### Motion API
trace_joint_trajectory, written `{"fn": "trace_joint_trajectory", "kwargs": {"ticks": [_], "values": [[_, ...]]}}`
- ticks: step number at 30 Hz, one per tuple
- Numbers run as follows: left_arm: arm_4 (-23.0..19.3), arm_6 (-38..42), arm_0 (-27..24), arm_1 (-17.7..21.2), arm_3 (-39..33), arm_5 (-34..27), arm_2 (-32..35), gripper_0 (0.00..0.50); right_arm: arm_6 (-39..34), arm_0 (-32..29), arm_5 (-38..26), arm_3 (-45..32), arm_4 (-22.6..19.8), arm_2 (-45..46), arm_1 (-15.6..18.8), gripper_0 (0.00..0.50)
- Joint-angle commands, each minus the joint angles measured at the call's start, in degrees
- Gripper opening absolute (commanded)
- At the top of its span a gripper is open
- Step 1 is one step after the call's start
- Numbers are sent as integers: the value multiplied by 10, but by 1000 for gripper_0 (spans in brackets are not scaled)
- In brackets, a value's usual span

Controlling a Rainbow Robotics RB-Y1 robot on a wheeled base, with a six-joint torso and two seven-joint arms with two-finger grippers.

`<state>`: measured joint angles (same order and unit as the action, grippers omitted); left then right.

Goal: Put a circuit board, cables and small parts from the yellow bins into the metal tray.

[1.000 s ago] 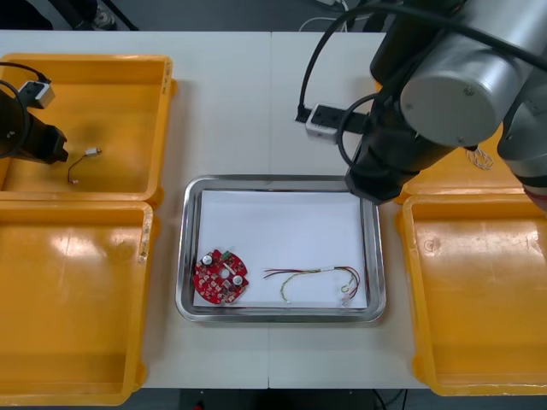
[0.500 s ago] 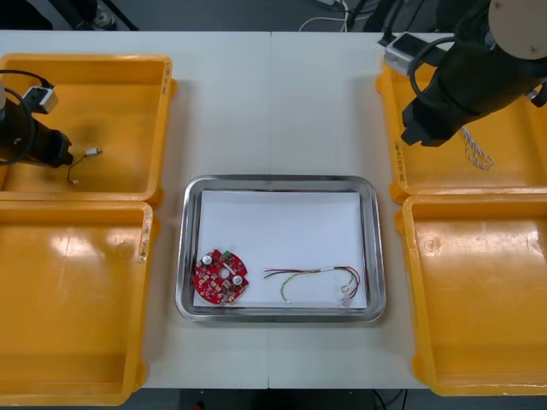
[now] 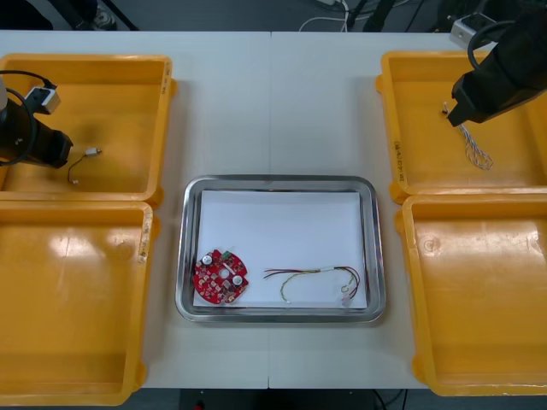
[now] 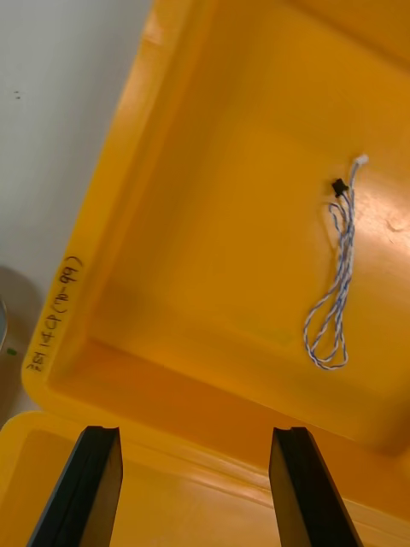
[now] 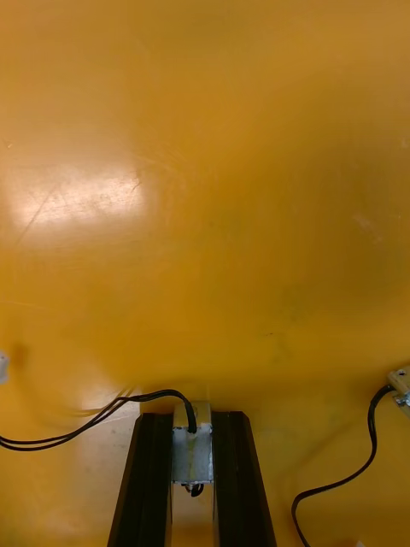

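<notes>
Gripping a small metal solenoid, the left tool [image 5: 192, 420] is pinched narrow on the end of a thin black cable [image 5: 145, 396] in the yellow plastic bin [image 3: 162, 111] at the counter's far-left corner.

- Risk, left: the hold is on the solenoid alone. The trailing cable could drag over the bin wall and pull free on the lift.
- Right tool [image 4: 192, 432]: hangs wide and empty over the yellow bin [image 3: 389, 128] at the far-right corner, pointing down.
- Twisted blue and white cable [image 4: 346, 226]: flat on that bin's floor, beyond the fingers, not between them.
- Risk, right: a straight descent likely closes on nothing or scrapes the floor.
- Shiny metal tray [image 3: 278, 181], mid-counter: holds a round red circuit board [image 3: 220, 277] and a red and yellow cable [image 3: 312, 273].
</notes>
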<state>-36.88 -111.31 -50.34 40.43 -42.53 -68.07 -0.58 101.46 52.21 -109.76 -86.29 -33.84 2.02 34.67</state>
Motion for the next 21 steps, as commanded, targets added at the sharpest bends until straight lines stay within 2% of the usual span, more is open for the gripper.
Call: {"fn": "trace_joint_trajectory", "kwargs": {"ticks": [1, 7, 15, 21], "values": [[-5, -58, -31, 11, -4, 5, -8, 0, 15, 42, -2, 27, 31, 41, 19, 500], [-2, -57, -31, 16, -23, -28, 9, 0, 19, 43, 1, 64, 60, 69, 19, 500], [16, -51, -30, 20, -74, -98, 31, 0, 23, 43, 64, 123, 71, 90, 16, 500], [58, -31, -29, 20, -140, -175, 44, 0, 23, 43, 112, 155, 67, 91, 6, 500]]}}
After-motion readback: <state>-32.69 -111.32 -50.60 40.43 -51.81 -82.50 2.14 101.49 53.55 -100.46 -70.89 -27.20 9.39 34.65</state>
